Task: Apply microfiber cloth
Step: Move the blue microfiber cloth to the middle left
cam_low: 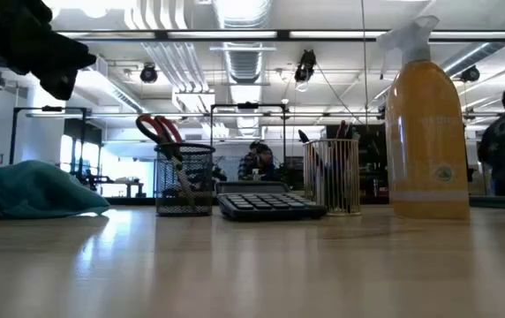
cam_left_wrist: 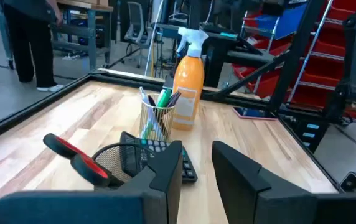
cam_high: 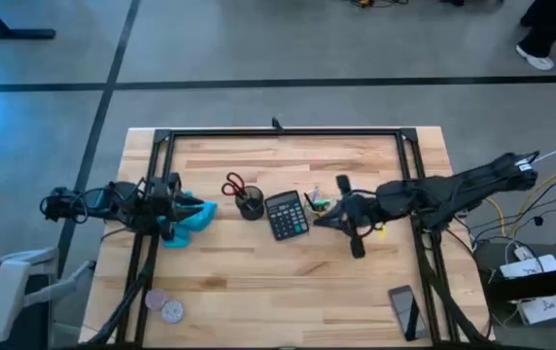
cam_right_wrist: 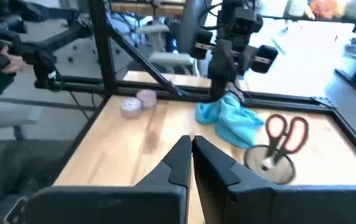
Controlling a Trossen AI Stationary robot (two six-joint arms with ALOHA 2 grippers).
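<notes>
No legible writing is noted; left gripper point(cam_high: 183, 208) is parted above microfiber cloth point(cam_high: 189, 220), right gripper point(cam_right_wrist: 192, 154) is closed empty.

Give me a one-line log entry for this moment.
left gripper: open, above microfiber cloth | right gripper: shut, empty, mid-table | cloth: on table, not grasped
</notes>
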